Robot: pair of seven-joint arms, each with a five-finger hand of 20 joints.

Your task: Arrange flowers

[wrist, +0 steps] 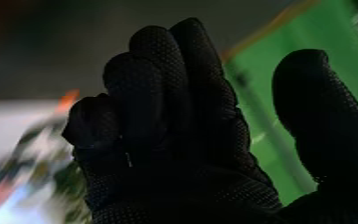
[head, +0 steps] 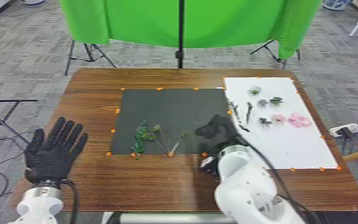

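Nearest the camera, the white right arm [head: 246, 175] comes in on the near side of the dark mat [head: 171, 107], which lies on the brown table [head: 113, 185]. Left of the mat, apart from it, the left robot hand [head: 55, 155] is spread, fingers straight and pointing away from the camera. On the mat's near left part lies a leafy green stem [head: 140, 140]; next to it, farther in from the mat's left edge, thin flower stems [head: 162, 142] slant toward each other. Beyond the mat hangs a green cloth [head: 131, 20], with a black stand [head: 181, 50] in front. At the mat's right edge is the right robot hand [head: 215, 131]; in the right wrist view its fingers are partly curled and close together, and the thumb is well apart. Just right of the mat is a white sheet [head: 286, 150]. Dark twigs [head: 248, 112] lie on the side toward the mat; farther from it come a pale flower [head: 255, 90], small grayish flowers [head: 276, 101], a small pink flower [head: 278, 118] and, farthest right, a larger pink flower [head: 298, 120].
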